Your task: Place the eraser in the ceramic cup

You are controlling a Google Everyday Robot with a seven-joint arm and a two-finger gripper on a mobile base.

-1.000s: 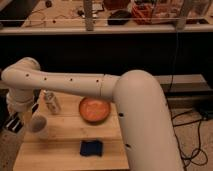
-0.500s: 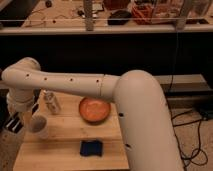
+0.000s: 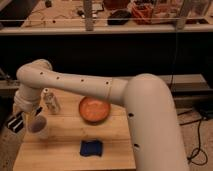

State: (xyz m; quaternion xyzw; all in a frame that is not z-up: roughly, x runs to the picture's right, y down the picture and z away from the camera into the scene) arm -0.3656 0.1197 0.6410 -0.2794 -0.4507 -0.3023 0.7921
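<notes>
The eraser (image 3: 92, 148), a dark blue block, lies flat on the wooden table (image 3: 65, 155) near its front middle. The ceramic cup (image 3: 38, 126), small and off-white, stands at the table's left side. My gripper (image 3: 16, 121) is at the left edge of the table, right beside the cup on its left and far from the eraser. Whether it touches the cup is unclear. My white arm (image 3: 100, 90) reaches over the table from the right.
A wide orange bowl (image 3: 94, 109) sits at the middle back of the table. A clear glass jar (image 3: 50, 101) stands behind the cup. A dark bench with cluttered shelves runs behind. Cables lie on the floor at the right (image 3: 197, 135).
</notes>
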